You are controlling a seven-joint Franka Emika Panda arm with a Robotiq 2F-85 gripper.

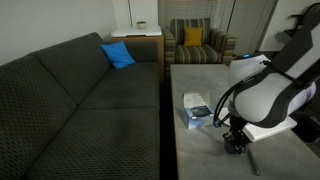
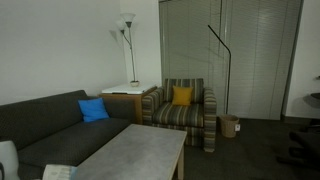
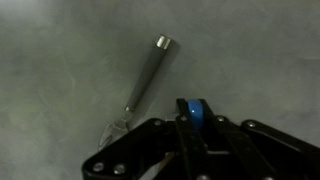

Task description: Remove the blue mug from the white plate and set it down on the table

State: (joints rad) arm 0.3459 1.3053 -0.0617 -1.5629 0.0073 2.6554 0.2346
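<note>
In the wrist view my gripper (image 3: 190, 125) is shut on the rim of the blue mug (image 3: 193, 111), of which only a small blue part shows between the fingers. In an exterior view the gripper (image 1: 235, 138) hangs low over the grey table (image 1: 200, 80) near its front right part, with the blue mug (image 1: 235, 147) under it, at or just above the tabletop. I cannot tell if the mug touches the table. The white plate is on the table just beside the gripper.
A metal utensil (image 3: 145, 80) lies on the table just beside the mug. A white-and-blue box (image 1: 195, 110) lies on the table to the gripper's left. A dark sofa (image 1: 70, 100) with a blue cushion (image 1: 118, 55) runs along the table. A striped armchair (image 2: 185, 110) stands beyond.
</note>
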